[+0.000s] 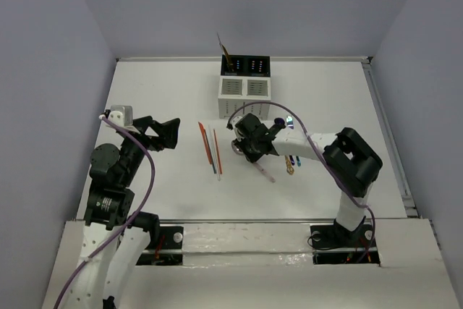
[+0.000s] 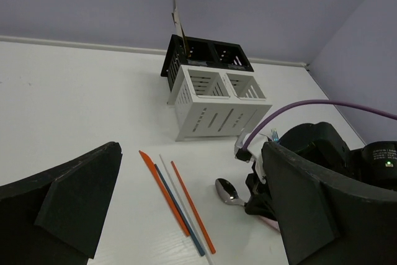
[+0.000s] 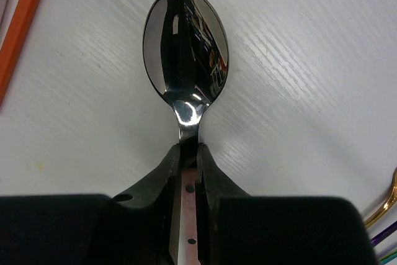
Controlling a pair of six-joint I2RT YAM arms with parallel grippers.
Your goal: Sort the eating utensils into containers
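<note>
My right gripper (image 1: 242, 147) is shut on the neck of a silver spoon (image 3: 185, 54) with a pink handle, low at the table; its bowl also shows in the left wrist view (image 2: 229, 192). Orange-red and pale chopsticks and a blue one (image 1: 210, 150) lie left of it, also seen in the left wrist view (image 2: 177, 200). The white slatted caddy (image 1: 245, 90) stands behind, joined to a black one (image 1: 245, 65) that holds one upright utensil (image 1: 224, 52). My left gripper (image 1: 171, 134) is open and empty, left of the chopsticks.
Gold, purple and blue utensils (image 1: 291, 162) lie under the right arm; their ends show at the right wrist view's edge (image 3: 386, 215). The table's back wall runs behind the caddy. A purple cable (image 2: 310, 107) loops over the right arm.
</note>
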